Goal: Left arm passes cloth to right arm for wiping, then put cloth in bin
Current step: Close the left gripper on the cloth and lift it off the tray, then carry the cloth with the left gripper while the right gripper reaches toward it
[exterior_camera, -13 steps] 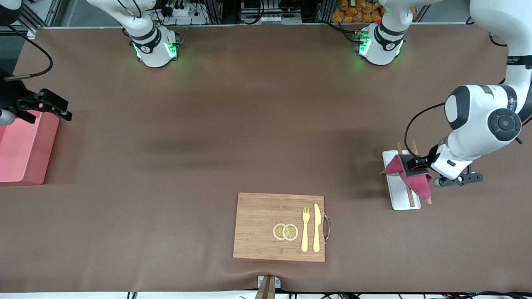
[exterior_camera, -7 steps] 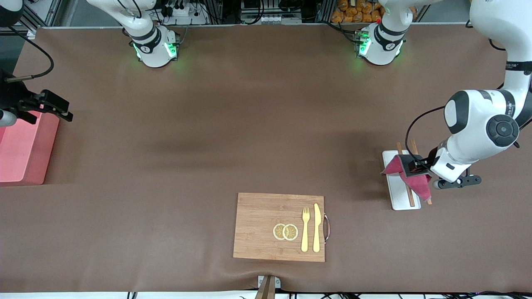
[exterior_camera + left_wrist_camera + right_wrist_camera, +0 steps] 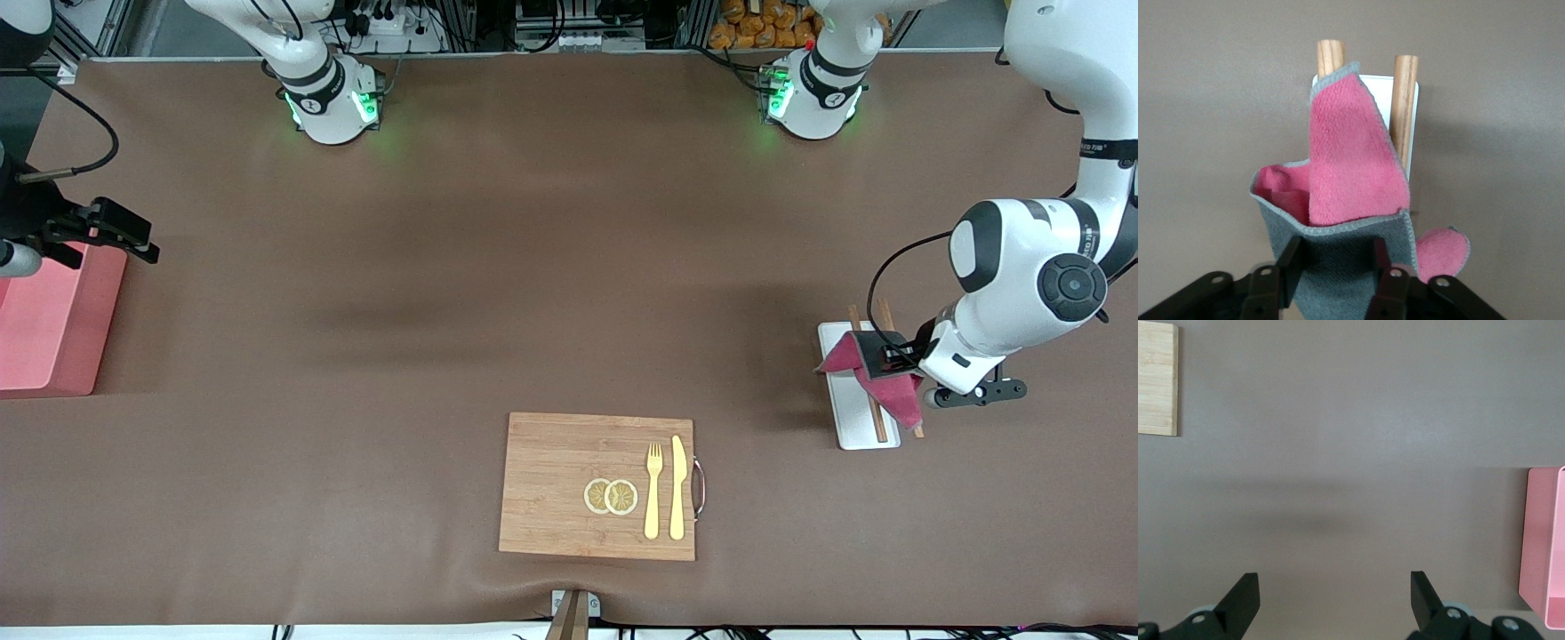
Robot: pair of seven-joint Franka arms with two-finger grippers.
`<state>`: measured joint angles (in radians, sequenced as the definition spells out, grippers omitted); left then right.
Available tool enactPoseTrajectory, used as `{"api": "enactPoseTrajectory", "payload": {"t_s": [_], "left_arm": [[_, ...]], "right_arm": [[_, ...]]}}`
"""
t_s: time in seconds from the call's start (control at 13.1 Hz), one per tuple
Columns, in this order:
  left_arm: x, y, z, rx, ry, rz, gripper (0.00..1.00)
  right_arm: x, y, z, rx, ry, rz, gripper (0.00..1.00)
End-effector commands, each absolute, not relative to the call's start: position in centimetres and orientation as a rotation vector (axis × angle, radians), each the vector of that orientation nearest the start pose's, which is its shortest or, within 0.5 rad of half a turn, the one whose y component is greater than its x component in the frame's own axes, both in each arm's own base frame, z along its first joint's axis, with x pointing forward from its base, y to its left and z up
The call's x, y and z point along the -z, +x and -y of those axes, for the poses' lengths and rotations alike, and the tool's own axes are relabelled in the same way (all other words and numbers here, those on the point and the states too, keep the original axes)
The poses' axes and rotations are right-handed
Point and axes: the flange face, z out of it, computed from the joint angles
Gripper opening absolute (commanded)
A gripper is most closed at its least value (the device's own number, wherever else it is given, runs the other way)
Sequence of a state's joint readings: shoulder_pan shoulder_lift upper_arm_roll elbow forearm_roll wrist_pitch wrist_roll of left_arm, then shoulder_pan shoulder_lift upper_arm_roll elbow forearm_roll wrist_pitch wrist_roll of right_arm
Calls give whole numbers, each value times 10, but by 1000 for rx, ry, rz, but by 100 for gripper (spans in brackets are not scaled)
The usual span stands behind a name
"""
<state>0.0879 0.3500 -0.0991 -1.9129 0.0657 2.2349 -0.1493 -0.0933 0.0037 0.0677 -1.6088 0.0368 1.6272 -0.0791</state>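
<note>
Opening step in hand, by the look of it: left gripper (image 3: 889, 357) closing on the cloth (image 3: 876, 378), red face and grey backing showing by the fingers (image 3: 1390, 283), over the white tray (image 3: 855, 427) and its two wooden sticks (image 3: 1405, 107) at the left arm's end of the table. Right gripper (image 3: 1335, 597) spread wide and empty, waiting above bare table just beside the bin (image 3: 49, 324) at the right arm's end. Handover not yet begun. Next, probably: carrying the cloth toward the table's middle, near the cutting board (image 3: 569, 484), and bringing the open right gripper to meet it.
</note>
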Motion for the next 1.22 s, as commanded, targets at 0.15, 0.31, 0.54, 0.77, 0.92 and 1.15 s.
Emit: {"api": "enactPoseTrajectory", "payload": {"t_s": [0.15, 0.31, 0.54, 0.77, 0.92, 1.15], "left_arm": [[-322, 629, -1, -4, -3103, 87, 0], [-326, 630, -1, 4, -3104, 11, 0], [-343, 630, 2, 39, -3101, -2, 0], [-387, 620, 30, 44, -3110, -57, 0], [-423, 615, 70, 24, -3134, -96, 0], [-465, 610, 127, -10, -3197, -61, 0]], "right_arm": [[-608, 562, 14, 18, -3127, 47, 100], [-606, 563, 15, 8, -3127, 42, 100], [-605, 563, 16, -1, -3125, 21, 100], [-606, 559, 9, -41, -3119, -151, 100], [-603, 553, -2, -123, -3105, -319, 100], [-598, 542, -29, -259, -3090, -560, 100]]}}
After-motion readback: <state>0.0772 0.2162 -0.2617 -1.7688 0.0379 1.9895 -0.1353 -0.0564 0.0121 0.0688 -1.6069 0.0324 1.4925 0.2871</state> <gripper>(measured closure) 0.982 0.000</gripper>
